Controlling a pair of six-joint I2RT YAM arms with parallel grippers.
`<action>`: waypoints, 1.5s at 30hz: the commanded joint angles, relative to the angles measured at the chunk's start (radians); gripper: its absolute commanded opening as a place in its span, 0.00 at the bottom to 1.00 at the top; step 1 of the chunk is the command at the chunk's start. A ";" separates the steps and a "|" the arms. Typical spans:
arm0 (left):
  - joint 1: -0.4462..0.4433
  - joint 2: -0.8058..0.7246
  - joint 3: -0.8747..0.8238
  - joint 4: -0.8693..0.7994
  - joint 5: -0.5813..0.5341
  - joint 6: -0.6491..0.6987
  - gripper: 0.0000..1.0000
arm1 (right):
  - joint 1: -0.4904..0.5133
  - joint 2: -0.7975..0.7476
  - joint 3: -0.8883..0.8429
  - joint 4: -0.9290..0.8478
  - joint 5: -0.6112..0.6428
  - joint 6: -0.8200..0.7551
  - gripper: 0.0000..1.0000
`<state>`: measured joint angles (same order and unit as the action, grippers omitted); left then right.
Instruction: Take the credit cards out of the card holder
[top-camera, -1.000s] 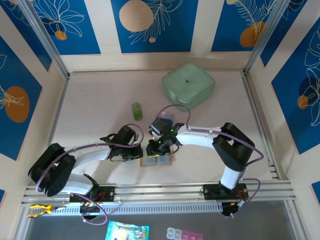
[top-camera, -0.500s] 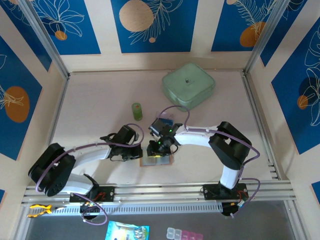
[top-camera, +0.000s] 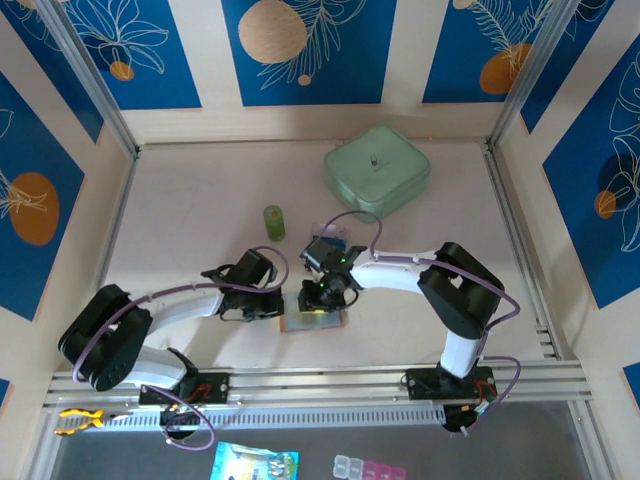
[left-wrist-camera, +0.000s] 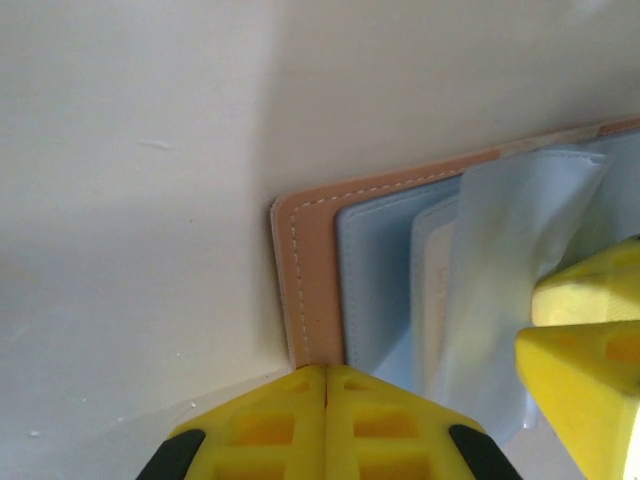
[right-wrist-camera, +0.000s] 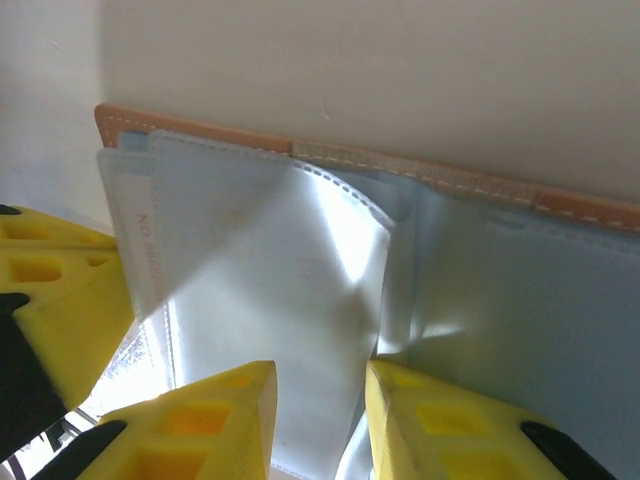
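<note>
Jaws of the right gripper (right-wrist-camera: 320, 385) stand parted, one finger on either side of a clear sleeve (right-wrist-camera: 280, 290) that bulges up out of the open card holder (right-wrist-camera: 450, 175). No firm pinch on the plastic can be seen. The left gripper (left-wrist-camera: 325, 372) has its jaws clenched together with nothing between them, their tips bearing down at the holder's tan cover by its 9 o'clock edge, which looks like a pinning hold.

From above, the card holder lies flat on the table (top-camera: 200, 220) toward 6 o'clock, between the two arms. The left gripper is at its 9 o'clock and the right gripper over its 12 o'clock side.

Over the last second the right gripper has crept a little toward 6 o'clock, further over the holder, and its elbow has drawn in slightly. The left gripper and the holder have not shifted. That suggests the right jaws have just worked their way around a sleeve leaf while the left keeps the holder from sliding.

A pale strip with reddish print (right-wrist-camera: 140, 250) sits in the pocket at 9 o'clock in the right wrist view. Whether the credit cards lie behind the clouded plastic is too hard to tell, so the extraction seems barely begun. The likely need next is a grip on a card's edge, not on the sleeve alone.
</note>
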<state>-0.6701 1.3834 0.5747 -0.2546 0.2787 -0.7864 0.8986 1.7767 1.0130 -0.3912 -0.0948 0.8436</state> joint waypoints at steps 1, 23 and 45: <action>0.009 -0.023 0.038 -0.055 -0.022 0.015 0.04 | -0.010 -0.024 -0.040 -0.009 -0.007 0.009 0.30; -0.025 -0.018 0.027 0.153 0.088 -0.120 0.22 | -0.065 -0.040 -0.217 0.222 -0.149 0.056 0.21; -0.028 0.047 0.026 0.104 0.031 -0.123 0.33 | -0.116 -0.035 -0.332 0.406 -0.255 0.103 0.21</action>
<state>-0.6918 1.4174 0.6010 -0.1215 0.3286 -0.8940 0.7811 1.7054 0.7185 0.0597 -0.3531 0.9272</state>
